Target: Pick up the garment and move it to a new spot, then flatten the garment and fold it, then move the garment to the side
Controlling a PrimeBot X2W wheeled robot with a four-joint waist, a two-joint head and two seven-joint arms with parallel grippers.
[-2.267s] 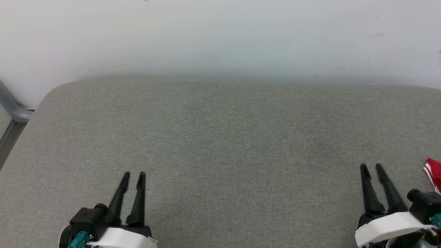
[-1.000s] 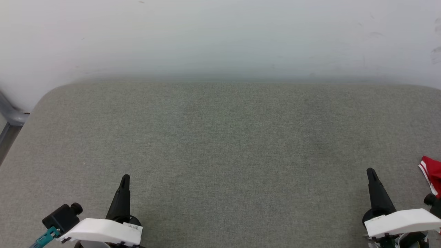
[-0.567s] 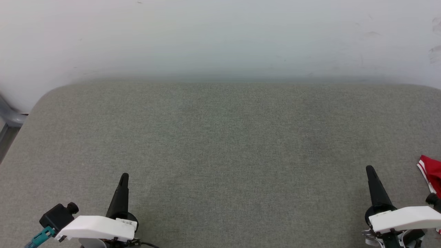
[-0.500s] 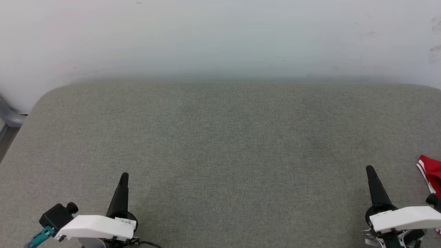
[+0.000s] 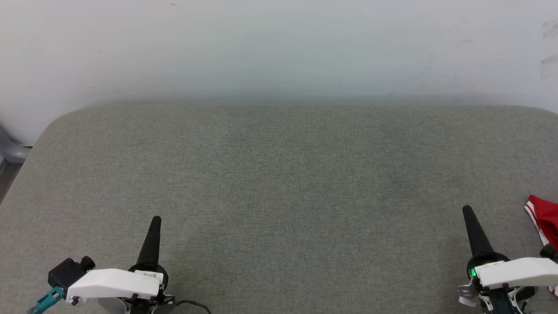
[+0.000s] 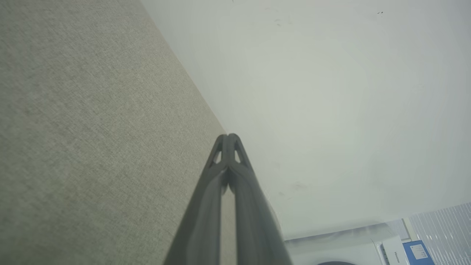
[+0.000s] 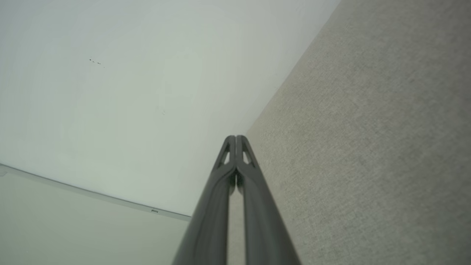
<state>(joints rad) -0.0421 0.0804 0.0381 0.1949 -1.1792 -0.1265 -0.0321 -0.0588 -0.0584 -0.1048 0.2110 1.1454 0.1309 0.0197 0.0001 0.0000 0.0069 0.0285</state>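
My left gripper (image 5: 155, 221) and right gripper (image 5: 467, 212) are both pressed together, empty. The garment (image 5: 547, 216) lies on the grey cushion (image 5: 279, 183) right of my right gripper, mostly cut off; its long axis I cannot tell.

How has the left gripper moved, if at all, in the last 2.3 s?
Yes. The left gripper rolled onto its side and its jaws closed. Measured against the cushion and its rounded left corner, the tip hardly shifted.

The left claw (image 5: 154, 220) and the right claw (image 5: 467, 211) are formed of long tapered black fingers (image 6: 202, 221) set in white shells (image 5: 113, 282), with a teal connector (image 5: 45, 301) fitted at the left and a green light (image 5: 473, 273) at the right.
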